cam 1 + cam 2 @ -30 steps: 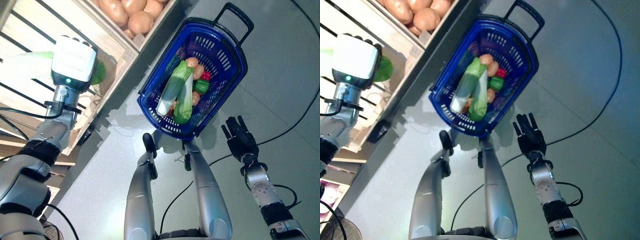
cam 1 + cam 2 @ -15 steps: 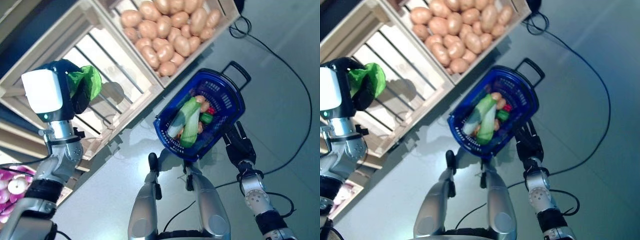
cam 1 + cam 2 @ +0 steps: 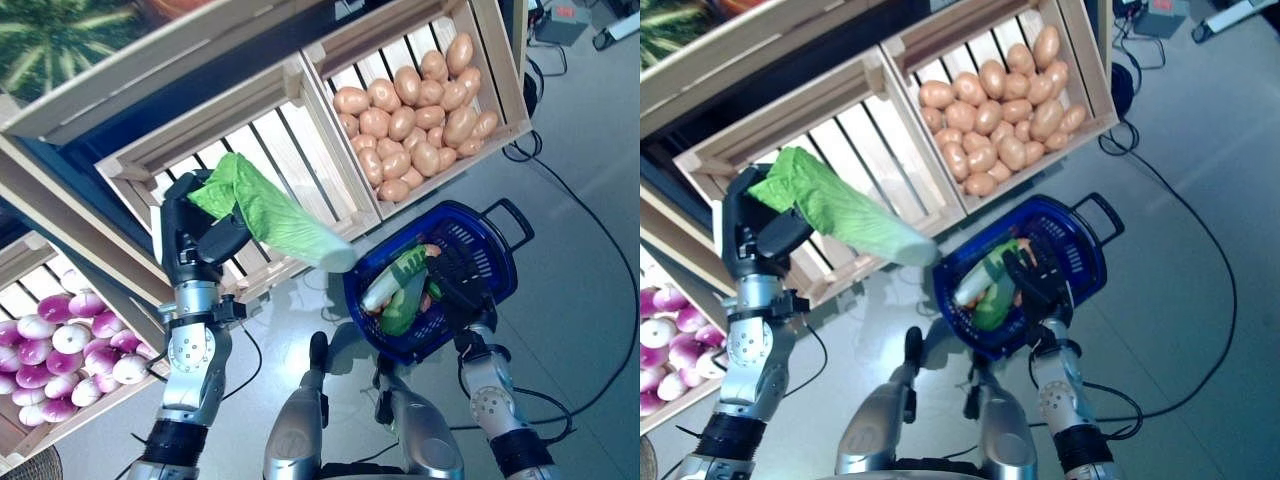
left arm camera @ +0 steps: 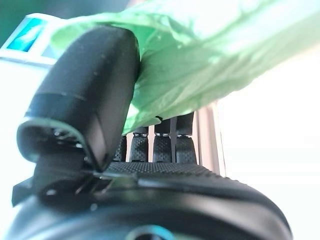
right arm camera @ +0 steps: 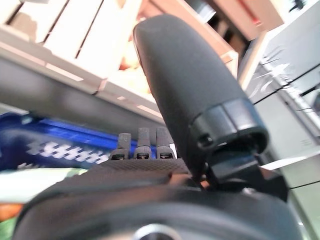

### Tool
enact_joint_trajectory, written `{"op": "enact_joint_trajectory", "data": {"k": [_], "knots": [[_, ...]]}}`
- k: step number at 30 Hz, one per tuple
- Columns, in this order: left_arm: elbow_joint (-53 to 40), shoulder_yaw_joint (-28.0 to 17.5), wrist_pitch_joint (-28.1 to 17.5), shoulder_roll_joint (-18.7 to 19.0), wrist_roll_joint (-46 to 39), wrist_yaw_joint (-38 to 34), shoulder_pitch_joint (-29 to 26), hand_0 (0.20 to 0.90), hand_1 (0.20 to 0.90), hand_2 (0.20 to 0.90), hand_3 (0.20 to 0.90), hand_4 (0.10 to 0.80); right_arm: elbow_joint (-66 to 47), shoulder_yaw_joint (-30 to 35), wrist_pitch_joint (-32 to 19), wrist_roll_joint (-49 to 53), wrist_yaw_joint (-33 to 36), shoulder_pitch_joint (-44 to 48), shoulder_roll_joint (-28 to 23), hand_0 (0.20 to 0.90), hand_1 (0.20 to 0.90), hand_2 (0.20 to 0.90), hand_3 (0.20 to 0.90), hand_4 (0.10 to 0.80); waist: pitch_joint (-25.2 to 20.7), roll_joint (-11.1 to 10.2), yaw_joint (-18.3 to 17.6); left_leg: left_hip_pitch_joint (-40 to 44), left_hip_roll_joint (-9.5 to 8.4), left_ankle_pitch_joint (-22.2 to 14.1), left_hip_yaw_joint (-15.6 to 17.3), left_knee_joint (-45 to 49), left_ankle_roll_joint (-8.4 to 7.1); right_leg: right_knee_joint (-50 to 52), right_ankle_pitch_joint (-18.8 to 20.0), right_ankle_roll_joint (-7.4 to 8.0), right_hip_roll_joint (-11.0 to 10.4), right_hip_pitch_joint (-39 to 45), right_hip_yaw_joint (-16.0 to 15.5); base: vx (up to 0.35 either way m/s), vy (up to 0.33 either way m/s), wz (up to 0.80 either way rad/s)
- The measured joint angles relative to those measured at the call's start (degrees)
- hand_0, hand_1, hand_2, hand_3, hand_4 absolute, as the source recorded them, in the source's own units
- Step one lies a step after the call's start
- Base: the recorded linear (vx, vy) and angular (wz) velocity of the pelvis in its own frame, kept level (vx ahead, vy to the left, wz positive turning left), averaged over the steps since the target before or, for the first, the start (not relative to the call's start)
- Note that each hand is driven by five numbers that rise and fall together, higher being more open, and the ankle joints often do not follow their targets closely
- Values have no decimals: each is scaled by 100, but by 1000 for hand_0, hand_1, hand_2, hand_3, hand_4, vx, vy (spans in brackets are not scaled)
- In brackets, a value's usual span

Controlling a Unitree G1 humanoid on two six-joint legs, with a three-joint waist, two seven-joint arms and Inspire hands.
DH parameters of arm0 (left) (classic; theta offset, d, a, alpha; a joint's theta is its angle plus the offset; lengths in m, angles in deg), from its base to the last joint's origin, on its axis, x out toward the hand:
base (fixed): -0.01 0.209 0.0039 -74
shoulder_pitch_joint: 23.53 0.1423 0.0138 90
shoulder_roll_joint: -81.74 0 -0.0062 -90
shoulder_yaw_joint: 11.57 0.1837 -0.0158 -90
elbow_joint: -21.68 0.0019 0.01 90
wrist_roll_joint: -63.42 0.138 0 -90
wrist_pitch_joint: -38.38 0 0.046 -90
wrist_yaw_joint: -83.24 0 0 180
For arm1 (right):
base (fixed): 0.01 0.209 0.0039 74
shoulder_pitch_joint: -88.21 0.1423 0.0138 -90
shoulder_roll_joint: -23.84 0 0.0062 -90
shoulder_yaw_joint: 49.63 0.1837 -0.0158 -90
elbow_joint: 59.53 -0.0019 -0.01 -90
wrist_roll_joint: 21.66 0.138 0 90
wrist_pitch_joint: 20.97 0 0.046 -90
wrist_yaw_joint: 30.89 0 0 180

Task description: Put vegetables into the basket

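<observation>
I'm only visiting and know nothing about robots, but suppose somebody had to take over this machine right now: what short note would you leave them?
Left hand: shut on a green leafy cabbage, held up in front of the wooden crates, its pale stem end pointing toward the basket.
Right hand: fingers straight, open, holding nothing, at the near rim of the blue basket on the floor.
Done: the basket already holds leafy greens and some small red and orange vegetables.
Left: carry the cabbage over the basket and let it go inside.
Potatoes fill the neighbouring crate; purple-and-white turnips lie in a lower one.
</observation>
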Motion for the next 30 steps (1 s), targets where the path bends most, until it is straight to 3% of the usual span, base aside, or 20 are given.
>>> {"op": "enact_joint_trajectory", "data": {"k": [5, 9, 13, 17, 22, 30], "knots": [[-93, 353, 209, -196, -1169, 794, 114, 300, 300, 300, 300, 400, -240, 31, 4, -672, -29, -290, -21, 900, 900, 900, 900, 800, -469, -27, -28, 199, -12, -95, 14, -14, 7, -264, 51, 28, 28, 306, 6, 78, -20, -2], [-115, 415, 765, -258, -1863, 1286, 336, 300, 300, 300, 300, 400, -471, -25, 63, -1199, -281, -556, -243, 900, 900, 900, 900, 800, -794, -90, -59, 384, -7, -176, 103, -16, 11, -342, 53, 37, 38, 488, 50, 83, -14, -10], [-116, 418, 1366, -211, -1715, 1481, 575, 300, 300, 300, 300, 400, -849, -92, 241, -1517, -709, -751, -618, 900, 900, 900, 900, 800, -1083, -198, -94, 435, -8, -202, 152, -17, 23, -343, 53, 40, 38, 508, 139, 49, -12, -9], [-115, 419, 1621, -2, -1285, 1526, 664, 300, 300, 300, 300, 400, -1116, -93, 527, -1448, -1224, -816, -900, 900, 900, 900, 900, 800, -1186, -270, -123, 487, -9, -204, 174, -18, 29, -343, 57, 46, 33, 553, 154, 50, -3, -3], [-117, 405, 1651, 329, -796, 1530, 673, 300, 300, 300, 300, 400, -1368, -100, 1083, -1202, -1889, -850, -1162, 900, 900, 900, 900, 800, -1370, -275, -121, 540, -10, -233, 199, -19, 16, -344, 57, 47, 31, 599, 176, 69, 0, -2], [-120, 402, 1656, 402, -566, 1534, 671, 300, 300, 300, 300, 400, -1605, -119, 1843, -1206, -2385, -839, -1600, 900, 900, 900, 900, 800, -1579, -299, -116, 563, -14, -229, 251, -19, 50, -343, 60, 53, 21, 605, 201, 60, 10, -2]]}}
